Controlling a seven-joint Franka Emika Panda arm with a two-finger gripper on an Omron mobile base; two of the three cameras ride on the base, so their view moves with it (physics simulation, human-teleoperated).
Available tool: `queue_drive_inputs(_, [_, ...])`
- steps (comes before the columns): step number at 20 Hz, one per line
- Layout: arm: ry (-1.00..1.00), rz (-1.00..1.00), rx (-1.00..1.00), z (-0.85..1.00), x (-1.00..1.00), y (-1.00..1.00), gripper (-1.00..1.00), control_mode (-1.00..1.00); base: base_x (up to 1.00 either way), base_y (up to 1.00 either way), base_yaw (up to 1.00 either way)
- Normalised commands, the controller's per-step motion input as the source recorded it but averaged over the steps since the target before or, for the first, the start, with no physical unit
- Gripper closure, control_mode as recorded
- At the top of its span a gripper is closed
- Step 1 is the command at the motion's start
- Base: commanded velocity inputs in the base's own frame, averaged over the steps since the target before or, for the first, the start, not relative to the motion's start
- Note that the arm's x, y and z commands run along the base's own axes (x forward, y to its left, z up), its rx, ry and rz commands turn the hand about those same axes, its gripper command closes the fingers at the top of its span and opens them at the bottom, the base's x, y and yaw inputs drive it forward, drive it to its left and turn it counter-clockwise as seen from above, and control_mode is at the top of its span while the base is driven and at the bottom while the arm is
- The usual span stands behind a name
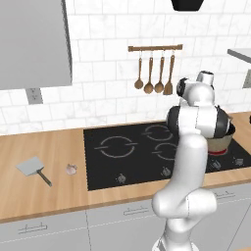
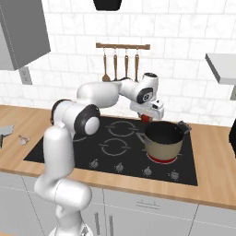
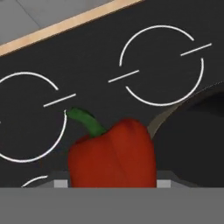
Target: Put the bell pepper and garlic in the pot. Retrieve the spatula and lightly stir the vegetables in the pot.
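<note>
Red gloss fills the lower middle of the hand view: the small round bell pepper (image 3: 113, 153), green stem up and to the left, sits between the gripper (image 3: 113, 183) finger tips, whose grey ends (image 3: 60, 183) show on either side of it. The jaws stand partly apart, closed onto the pepper, which hangs over the black glass cooktop (image 3: 87, 57) with its white burner rings.

From the right base view, the white arm reaches across the cooktop (image 2: 69, 152), and the gripper (image 2: 146, 118) holds the pepper (image 2: 146, 118) as a small red spot just under the hand, above and just left of the round tan-brown pot with a dark rim (image 2: 163, 140). The pepper is above the hob, near the pot's left edge, not inside it. The pot stands on the front right burner, with a red band around its base. In the hand view the pot's dark curved rim (image 3: 192, 127) appears at the right, just beside the pepper.

In the left base view, the small pale pinkish-white garlic bulb (image 1: 71, 169) lies on the wooden counter (image 1: 44, 147) left of the cooktop (image 1: 127, 152), close to its edge. The flat light-grey square-bladed spatula with a thin dark handle (image 1: 32, 169) lies further left on the same counter, near the garlic but apart from it. The pot (image 1: 220, 142) is partly hidden behind the arm. Brown wooden spoons (image 1: 154, 73) hang from a rail on the white tiled wall.
</note>
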Motion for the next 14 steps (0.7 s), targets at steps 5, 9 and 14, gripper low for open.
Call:
queue_drive_inputs(5, [0.0,0.0,-0.01,-0.05,0.02,-1.0,1.0,-1.0,0.0,0.0,0.0])
queue_drive_inputs(9, [-0.01,0.0,0.0,-0.14,-0.09,-1.0,1.0,-1.0,0.0,0.0,0.0])
queue_drive_inputs(14, [-0.11,0.0,0.0,-0.25,-0.29,-0.74,1.0,-1.0,0.0,0.0,0.0])
